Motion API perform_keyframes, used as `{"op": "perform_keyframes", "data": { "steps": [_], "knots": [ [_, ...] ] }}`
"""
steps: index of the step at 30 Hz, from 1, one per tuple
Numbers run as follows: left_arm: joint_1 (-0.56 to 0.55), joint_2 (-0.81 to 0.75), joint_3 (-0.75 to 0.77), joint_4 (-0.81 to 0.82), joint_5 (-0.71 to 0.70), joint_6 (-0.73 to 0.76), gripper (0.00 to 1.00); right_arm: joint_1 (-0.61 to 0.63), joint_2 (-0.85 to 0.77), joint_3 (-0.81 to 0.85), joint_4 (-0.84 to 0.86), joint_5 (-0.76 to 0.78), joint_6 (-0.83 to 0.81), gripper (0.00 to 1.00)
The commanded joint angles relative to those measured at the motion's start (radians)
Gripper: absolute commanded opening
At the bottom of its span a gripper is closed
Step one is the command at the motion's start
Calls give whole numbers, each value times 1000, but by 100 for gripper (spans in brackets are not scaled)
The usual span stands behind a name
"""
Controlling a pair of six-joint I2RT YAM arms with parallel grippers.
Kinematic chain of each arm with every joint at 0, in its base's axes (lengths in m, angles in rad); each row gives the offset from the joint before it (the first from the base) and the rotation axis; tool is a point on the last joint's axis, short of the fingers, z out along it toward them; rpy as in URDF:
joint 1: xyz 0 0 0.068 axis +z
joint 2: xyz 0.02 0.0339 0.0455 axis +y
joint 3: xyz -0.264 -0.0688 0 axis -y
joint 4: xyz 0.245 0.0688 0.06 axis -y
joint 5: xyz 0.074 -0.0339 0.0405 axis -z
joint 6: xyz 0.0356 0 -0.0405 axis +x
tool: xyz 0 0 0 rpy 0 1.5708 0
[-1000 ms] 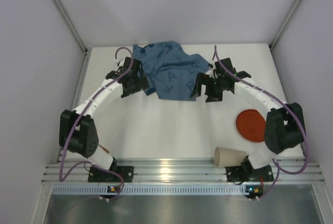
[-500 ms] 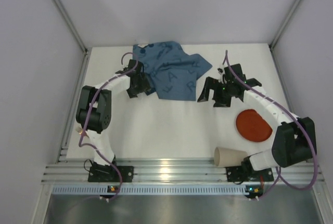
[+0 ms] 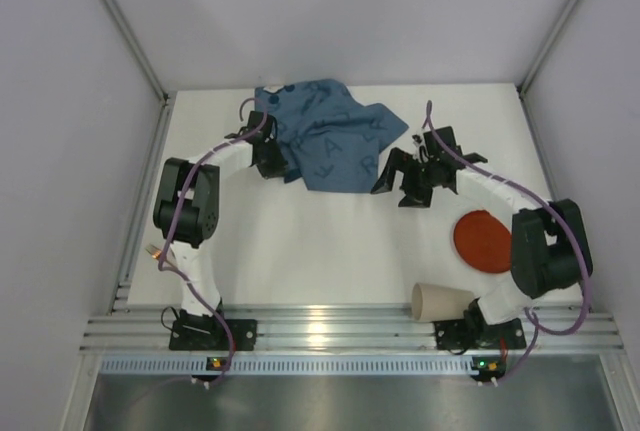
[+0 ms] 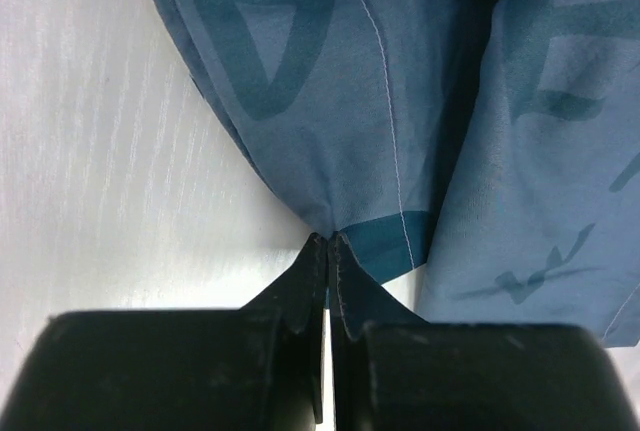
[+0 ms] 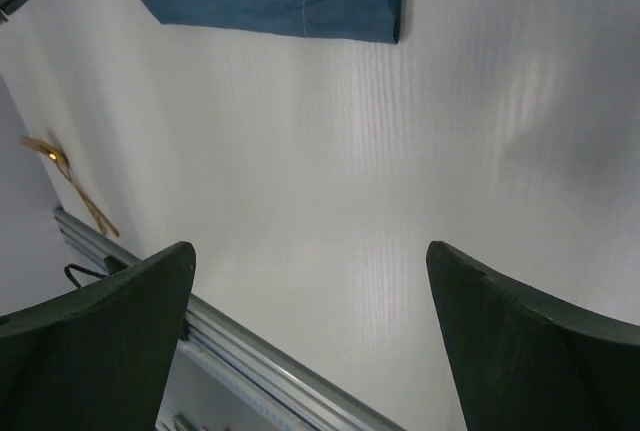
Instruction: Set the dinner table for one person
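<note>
Cloth [image 3: 330,146] far-centre on table [image 3: 300,241]; plate [image 3: 485,241] right; cup [image 3: 440,301] nearer, seemingly toppled.

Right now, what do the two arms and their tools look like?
The left arm and right arm share white tubular links, bulky black joint housings and a purple cable looping alongside each. The left tool has matte black blocky fingers tapering to thin tips; the right tool has the same kind.

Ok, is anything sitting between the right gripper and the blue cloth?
Nothing visible. Only bare white table lies between the open right gripper and the blue cloth's near edge. The red plate and the paper cup sit nearer the arm bases, off that path.
</note>
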Motion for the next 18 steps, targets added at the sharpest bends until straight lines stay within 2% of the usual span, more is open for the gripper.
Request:
{"op": "perform_keyframes", "data": {
  "steps": [1, 8, 14, 18],
  "knots": [
    [-2, -30, 3, -69, 40, 29, 0, -32, 102, -2, 238, -91, 85, 100],
    [-3, -136, -58, -138, 44, 71, 0, -45, 286, 91, 374, -78, 181, 100],
    [-3, -183, -37, -221, 41, 111, 0, -44, 395, 116, 437, -6, 218, 100],
    [-3, -188, -6, -254, 44, 124, 0, 4, 438, 118, 470, 14, 258, 98]
  ]
}}
